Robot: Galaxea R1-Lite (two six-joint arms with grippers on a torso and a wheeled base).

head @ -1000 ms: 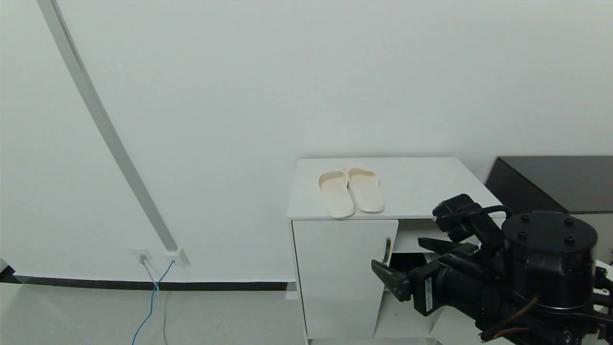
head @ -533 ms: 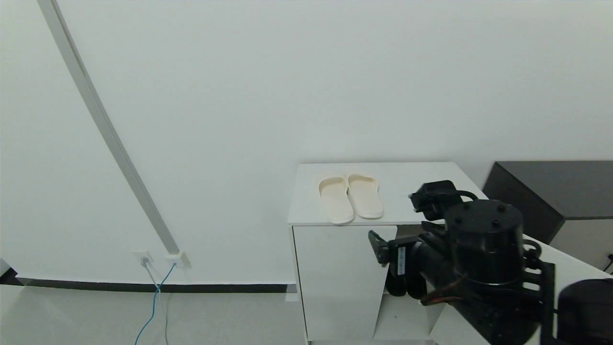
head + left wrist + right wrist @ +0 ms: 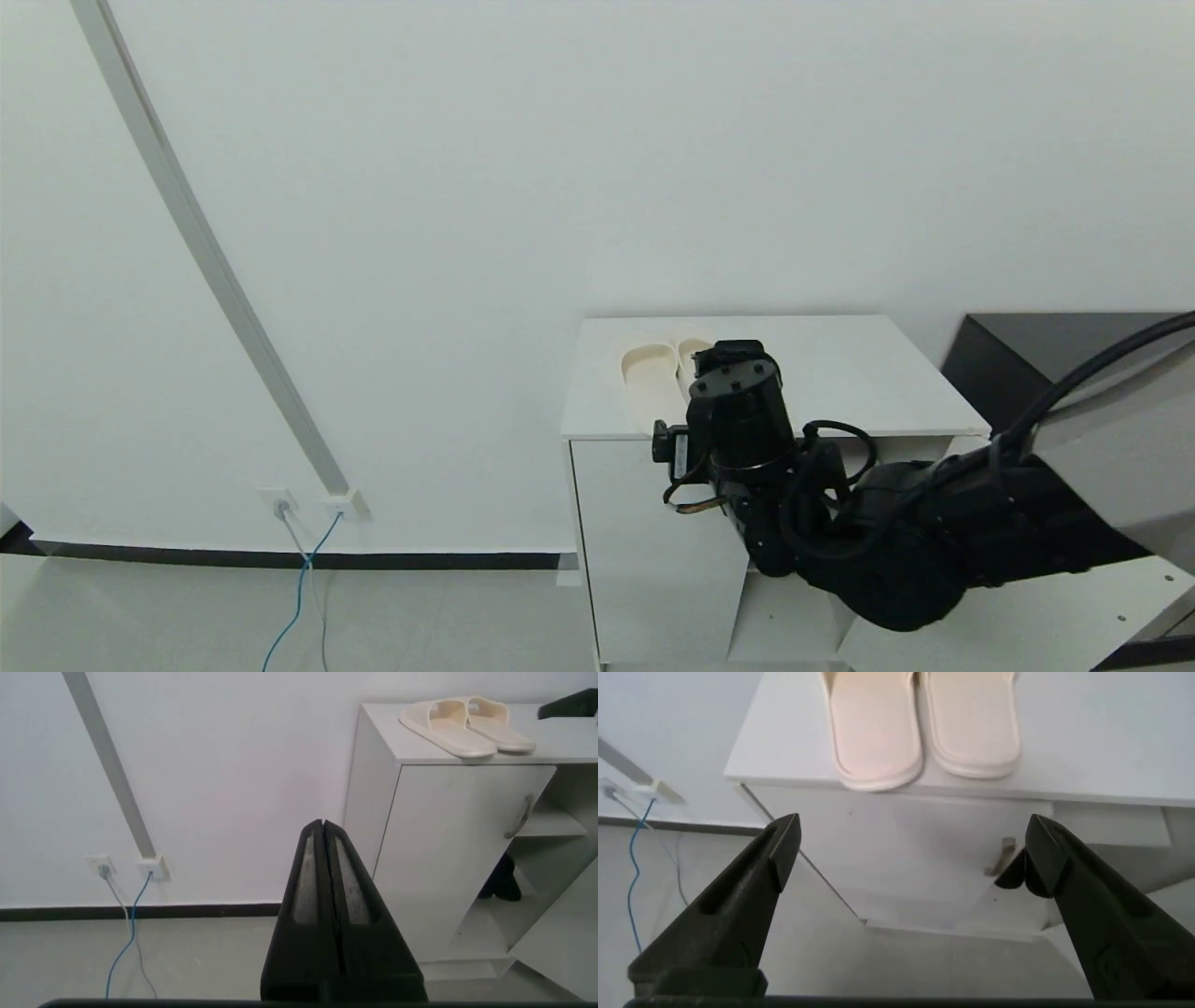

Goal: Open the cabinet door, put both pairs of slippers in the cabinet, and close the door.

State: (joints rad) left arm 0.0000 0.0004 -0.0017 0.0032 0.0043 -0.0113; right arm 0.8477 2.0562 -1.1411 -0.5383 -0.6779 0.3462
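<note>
I judge this the pickup step: the cream slippers (image 3: 920, 719) lie side by side on the cabinet (image 3: 840, 373) top, my right gripper (image 3: 915, 831) spread wide and empty just short of them. Next — lower over both, then pinch. My left gripper (image 3: 323, 829) is closed on nothing. The door (image 3: 1027, 611) stands open. No print is readable.

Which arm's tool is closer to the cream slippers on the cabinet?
Right. The right tool, open, hovers over the front edge of the cabinet, just short of the slippers; the left tool, shut, is farther back, off to its side.
</note>
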